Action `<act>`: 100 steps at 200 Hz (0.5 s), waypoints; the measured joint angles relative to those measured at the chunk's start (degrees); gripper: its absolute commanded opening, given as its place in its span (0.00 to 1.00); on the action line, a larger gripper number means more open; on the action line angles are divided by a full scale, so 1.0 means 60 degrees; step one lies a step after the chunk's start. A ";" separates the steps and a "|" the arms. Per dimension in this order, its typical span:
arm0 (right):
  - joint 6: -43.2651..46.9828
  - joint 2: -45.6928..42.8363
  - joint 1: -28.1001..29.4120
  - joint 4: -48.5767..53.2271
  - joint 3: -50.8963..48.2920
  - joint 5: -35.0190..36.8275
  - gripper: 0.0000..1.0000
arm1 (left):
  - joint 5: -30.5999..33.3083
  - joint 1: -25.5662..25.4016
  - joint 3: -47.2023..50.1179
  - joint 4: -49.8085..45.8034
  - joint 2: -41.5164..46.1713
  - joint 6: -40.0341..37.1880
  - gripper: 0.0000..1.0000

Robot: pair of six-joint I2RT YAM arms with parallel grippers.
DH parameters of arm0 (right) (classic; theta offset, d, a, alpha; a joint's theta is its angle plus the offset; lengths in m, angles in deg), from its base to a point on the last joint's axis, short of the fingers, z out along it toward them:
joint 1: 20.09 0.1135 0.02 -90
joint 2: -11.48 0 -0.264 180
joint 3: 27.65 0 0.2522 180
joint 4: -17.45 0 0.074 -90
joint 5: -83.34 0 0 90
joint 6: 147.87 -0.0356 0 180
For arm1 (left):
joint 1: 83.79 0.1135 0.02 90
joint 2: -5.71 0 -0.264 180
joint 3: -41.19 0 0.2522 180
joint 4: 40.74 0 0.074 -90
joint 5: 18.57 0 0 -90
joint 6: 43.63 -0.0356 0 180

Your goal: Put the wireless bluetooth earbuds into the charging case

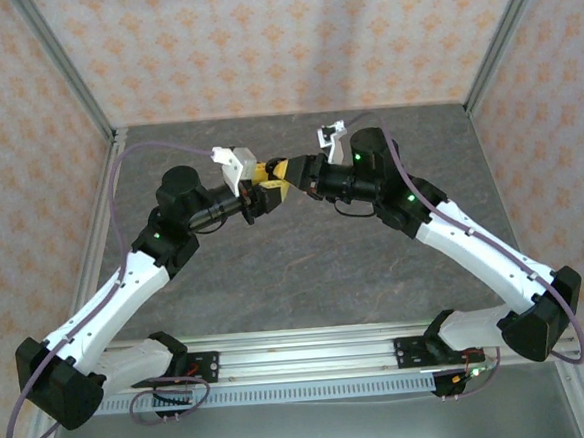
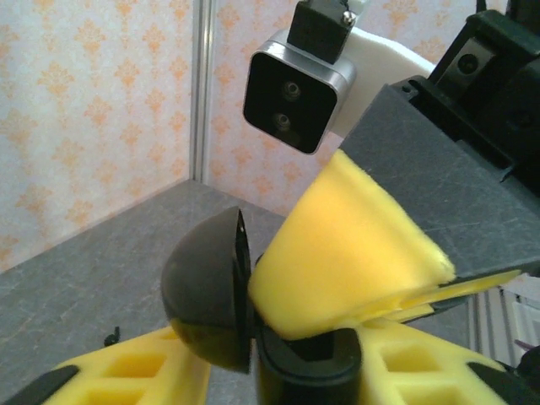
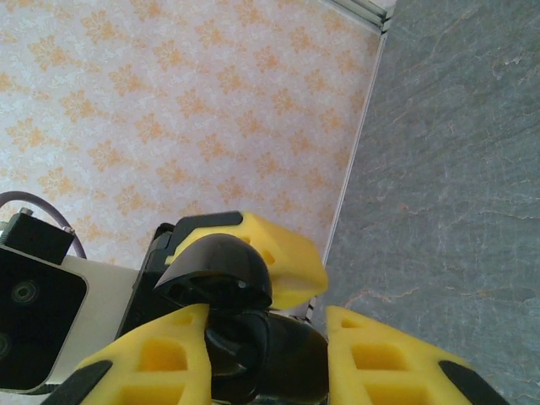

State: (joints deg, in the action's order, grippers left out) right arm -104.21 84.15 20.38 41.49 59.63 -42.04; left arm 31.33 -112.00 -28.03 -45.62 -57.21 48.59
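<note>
The charging case (image 3: 253,359), a glossy black rounded shell with its domed lid (image 3: 215,270) swung open, is pinched between the matte yellow, hollow-celled fingers of the right gripper (image 3: 266,325) above the mottled grey table (image 3: 456,169); the left gripper (image 2: 283,337) straddles the case; whether it grips I cannot tell.

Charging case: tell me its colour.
Black. The charging case, lid open, shows best in the left wrist view.

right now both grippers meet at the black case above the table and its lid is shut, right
Not quite: the lid of the black case stands open, as the right wrist view shows. The rest holds: left gripper and right gripper meet at it above the table.
</note>
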 measured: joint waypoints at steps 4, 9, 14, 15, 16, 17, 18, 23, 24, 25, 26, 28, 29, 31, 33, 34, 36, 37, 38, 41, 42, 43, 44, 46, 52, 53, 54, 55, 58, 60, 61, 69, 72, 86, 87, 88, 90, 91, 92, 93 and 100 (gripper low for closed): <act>0.0000 0.0000 0.0000 0.0000 0.0000 0.0011 0.15 | -0.0018 -0.0018 0.0000 0.0004 0.0004 0.0004 0.31; 0.0004 0.0004 0.0000 0.0000 0.0000 0.0011 0.15 | -0.0025 -0.0036 0.0000 0.0011 0.0004 0.0062 0.28; 0.0015 0.0004 0.0000 0.0000 0.0000 0.0007 0.16 | -0.0036 -0.0055 0.0000 0.0018 0.0004 0.0069 0.26; 0.0018 0.0004 0.0000 0.0000 0.0000 0.0011 0.16 | -0.0036 -0.0055 0.0000 0.0018 0.0004 0.0080 0.25; 0.0018 0.0004 0.0000 0.0000 0.0000 0.0011 0.16 | -0.0040 -0.0062 0.0000 0.0022 0.0004 0.0062 0.25; 0.0018 0.0004 0.0000 0.0000 0.0000 0.0011 0.16 | -0.0047 -0.0066 0.0000 0.0025 0.0004 0.0047 0.25; 0.0022 0.0004 0.0000 0.0000 0.0000 0.0015 0.17 | -0.0051 -0.0073 0.0000 0.0025 0.0004 0.0040 0.24; 0.0022 0.0004 0.0000 0.0000 0.0000 0.0025 0.18 | -0.0055 -0.0084 -0.0004 0.0029 0.0004 0.0066 0.22; 0.0022 0.0004 0.0000 0.0000 0.0000 0.0029 0.18 | -0.0051 -0.0091 0.0000 0.0029 0.0004 0.0044 0.21; 0.0022 0.0004 0.0000 0.0000 0.0000 0.0033 0.19 | -0.0055 -0.0091 0.0000 0.0033 0.0004 0.0051 0.21; 0.0022 0.0004 0.0000 0.0004 0.0000 0.0033 0.19 | -0.0051 -0.0091 0.0000 0.0033 0.0004 0.0069 0.20; 0.0022 0.0004 0.0000 0.0000 0.0000 0.0044 0.20 | -0.0047 -0.0087 0.0000 0.0029 0.0004 0.0076 0.20; 0.0022 0.0004 0.0000 0.0004 0.0000 0.0047 0.20 | -0.0040 -0.0087 0.0000 0.0029 0.0004 0.0051 0.19; 0.0022 0.0004 0.0000 0.0000 0.0000 0.0051 0.21 | -0.0036 -0.0091 0.0000 0.0033 0.0004 0.0025 0.18; 0.0022 0.0004 0.0000 0.0000 0.0000 0.0051 0.22 | -0.0036 -0.0087 0.0000 0.0033 0.0004 0.0047 0.18; 0.0022 0.0004 0.0000 0.0004 0.0000 0.0055 0.22 | -0.0036 -0.0087 0.0000 0.0033 0.0004 0.0055 0.17; 0.0022 0.0004 0.0000 0.0000 0.0000 0.0066 0.22 | -0.0029 -0.0087 0.0000 0.0033 0.0004 0.0047 0.17; 0.0022 0.0004 0.0000 0.0004 0.0000 0.0069 0.23 | -0.0029 -0.0091 0.0000 0.0033 0.0004 0.0018 0.16; 0.0022 0.0004 0.0000 0.0004 0.0000 0.0069 0.23 | -0.0025 -0.0091 0.0000 0.0029 0.0004 0.0011 0.16; 0.0022 0.0004 0.0000 0.0000 0.0000 0.0076 0.24 | -0.0022 -0.0087 0.0000 0.0029 0.0004 0.0033 0.15; 0.0022 0.0004 0.0000 0.0000 0.0000 0.0080 0.24 | -0.0022 -0.0087 0.0000 0.0025 0.0004 0.0033 0.15; 0.0022 0.0004 0.0000 0.0004 0.0000 0.0080 0.25 | -0.0022 -0.0087 0.0000 0.0025 0.0004 0.0011 0.15; 0.0022 0.0004 0.0000 0.0004 0.0000 0.0080 0.25 | -0.0022 -0.0087 0.0000 0.0025 0.0004 -0.0047 0.15; 0.0025 0.0004 0.0000 0.0004 0.0000 0.0080 0.26 | -0.0025 -0.0087 0.0000 0.0025 0.0004 -0.0025 0.14; 0.0033 0.0004 0.0000 0.0022 0.0015 0.0084 0.30 | -0.0022 -0.0087 0.0000 0.0022 0.0004 -0.0044 0.12; 0.0033 0.0007 0.0000 0.0033 0.0018 0.0087 0.31 | -0.0018 -0.0087 0.0000 0.0022 0.0004 -0.0044 0.12; 0.0033 0.0007 0.0000 0.0051 0.0029 0.0087 0.31 | -0.0018 -0.0087 0.0000 0.0022 0.0004 -0.0055 0.12; 0.0040 0.0007 0.0000 0.0058 0.0036 0.0087 0.32 | -0.0018 -0.0087 0.0000 0.0022 0.0004 -0.0062 0.12; 0.0069 0.0011 0.0000 0.0091 0.0058 0.0087 0.34 | -0.0022 -0.0091 0.0000 0.0022 0.0004 -0.0055 0.11; 0.0066 0.0015 0.0000 0.0124 0.0080 0.0095 0.35 | -0.0018 -0.0095 0.0000 0.0022 0.0004 -0.0066 0.10; 0.0069 0.0015 0.0000 0.0138 0.0087 0.0095 0.36 | -0.0018 -0.0095 0.0000 0.0025 0.0004 -0.0069 0.10; 0.0157 0.0022 0.0000 0.0244 0.0164 0.0106 0.42 | -0.0033 -0.0098 0.0000 0.0040 0.0004 -0.0091 0.09; 0.0178 0.0026 0.0004 0.0288 0.0197 0.0117 0.44 | -0.0029 -0.0106 0.0000 0.0044 0.0004 -0.0098 0.09; 0.0415 0.0029 0.0025 0.0594 0.0361 0.0186 0.52 | 0.0015 -0.0113 0.0047 0.0055 0.0033 -0.0117 0.07; 0.0404 0.0026 0.0025 0.0608 0.0372 0.0189 0.52 | 0.0025 -0.0113 0.0055 0.0055 0.0036 -0.0117 0.07; 0.0408 0.0026 0.0025 0.0634 0.0379 0.0189 0.53 | 0.0040 -0.0113 0.0069 0.0055 0.0051 -0.0124 0.07; 0.0499 0.0026 0.0025 0.0710 0.0415 0.0197 0.53 | 0.0058 -0.0113 0.0080 0.0055 0.0058 -0.0120 0.07; 0.0528 0.0026 0.0025 0.0732 0.0430 0.0200 0.54 | 0.0069 -0.0113 0.0084 0.0055 0.0062 -0.0120 0.07; 0.0532 0.0026 0.0025 0.0772 0.0444 0.0215 0.54 | 0.0091 -0.0109 0.0098 0.0055 0.0073 -0.0120 0.07; 0.0525 0.0026 0.0025 0.0790 0.0452 0.0226 0.54 | 0.0098 -0.0109 0.0102 0.0051 0.0080 -0.0124 0.06; 0.0663 0.0026 0.0025 0.1045 0.0576 0.0299 0.56 | 0.0211 -0.0087 0.0171 0.0047 0.0138 -0.0127 0.06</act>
State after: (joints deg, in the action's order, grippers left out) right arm -100.24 84.30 20.54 47.77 63.08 -40.24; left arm 32.60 -112.52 -27.00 -45.33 -56.38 47.83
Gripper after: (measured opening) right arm 0.530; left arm 0.198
